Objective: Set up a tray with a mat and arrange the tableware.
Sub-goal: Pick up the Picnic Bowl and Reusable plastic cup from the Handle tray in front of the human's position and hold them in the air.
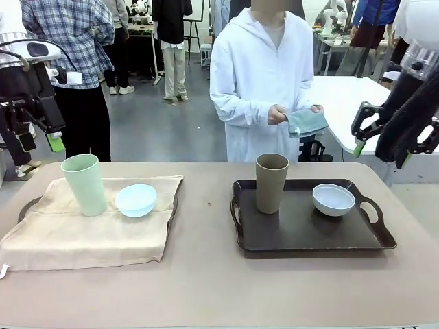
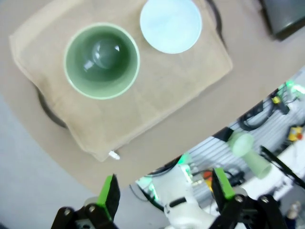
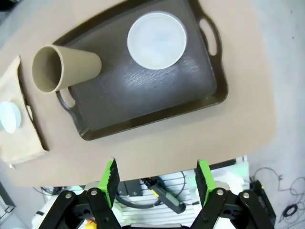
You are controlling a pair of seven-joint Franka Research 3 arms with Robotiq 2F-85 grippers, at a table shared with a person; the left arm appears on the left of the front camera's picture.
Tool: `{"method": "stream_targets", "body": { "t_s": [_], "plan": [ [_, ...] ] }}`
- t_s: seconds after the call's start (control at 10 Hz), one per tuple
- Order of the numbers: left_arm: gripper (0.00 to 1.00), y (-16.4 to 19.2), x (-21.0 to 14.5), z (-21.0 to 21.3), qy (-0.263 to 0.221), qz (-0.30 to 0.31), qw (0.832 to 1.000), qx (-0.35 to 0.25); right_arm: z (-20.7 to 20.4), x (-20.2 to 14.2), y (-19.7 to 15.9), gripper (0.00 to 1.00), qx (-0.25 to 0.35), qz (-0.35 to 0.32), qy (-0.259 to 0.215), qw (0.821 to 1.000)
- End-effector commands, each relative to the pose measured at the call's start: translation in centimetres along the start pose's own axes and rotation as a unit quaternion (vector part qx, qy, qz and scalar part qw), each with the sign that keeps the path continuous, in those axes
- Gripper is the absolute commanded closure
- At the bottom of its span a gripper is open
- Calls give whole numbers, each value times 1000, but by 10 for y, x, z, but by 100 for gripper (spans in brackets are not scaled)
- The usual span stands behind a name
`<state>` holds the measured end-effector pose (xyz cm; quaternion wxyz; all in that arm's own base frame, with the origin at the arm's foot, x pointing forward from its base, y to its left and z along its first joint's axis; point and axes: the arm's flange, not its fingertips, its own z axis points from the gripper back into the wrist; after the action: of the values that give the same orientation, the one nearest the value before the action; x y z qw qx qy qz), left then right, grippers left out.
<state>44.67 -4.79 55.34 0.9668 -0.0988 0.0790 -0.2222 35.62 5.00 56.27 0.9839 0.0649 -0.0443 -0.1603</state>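
Observation:
On the left, a beige mat [image 1: 89, 233] covers a tray whose handle [image 1: 26, 208] peeks out. A pale green cup [image 1: 84, 184] and a light blue bowl [image 1: 136, 200] stand on the mat. To the right, a bare dark brown tray [image 1: 302, 233] carries a tan-brown cup [image 1: 271, 182] and a white bowl [image 1: 333, 199]. My left gripper [image 1: 40, 140] hangs open high above the table's left edge, looking down on the green cup [image 2: 101, 61] and blue bowl [image 2: 170, 25]. My right gripper [image 1: 382, 152] is open high at the right, above the dark tray [image 3: 157, 95], tan cup [image 3: 64, 67] and white bowl [image 3: 157, 40].
A person in a white hoodie stands at the far side holding a folded grey-blue cloth [image 1: 307, 123] in both hands. Bare tabletop [image 1: 206, 274] lies between the two trays and along the near edge. Other people and tables stand farther back.

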Motion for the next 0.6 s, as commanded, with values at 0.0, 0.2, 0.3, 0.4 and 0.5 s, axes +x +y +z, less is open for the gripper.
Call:
{"method": "stream_targets", "body": {
  "t_s": [0.0,0.2,0.3,0.4,0.5],
  "plan": [
    [0,25,-27,1,-57,-1,997,-46,-7,15,-57,17,60,-18,17,998],
    [0,62,-54,-2,-129,28,984,-116,-7,19,-113,17,136,-71,28,988],
    [0,80,-67,-5,-163,38,974,-152,-8,18,-139,17,185,-95,30,978],
    [0,101,-79,-7,-195,44,961,-191,-10,16,-165,17,236,-119,29,964],
    [0,125,-94,-10,-212,48,948,-231,-10,12,-195,17,293,-147,17,945]
  ]
}}
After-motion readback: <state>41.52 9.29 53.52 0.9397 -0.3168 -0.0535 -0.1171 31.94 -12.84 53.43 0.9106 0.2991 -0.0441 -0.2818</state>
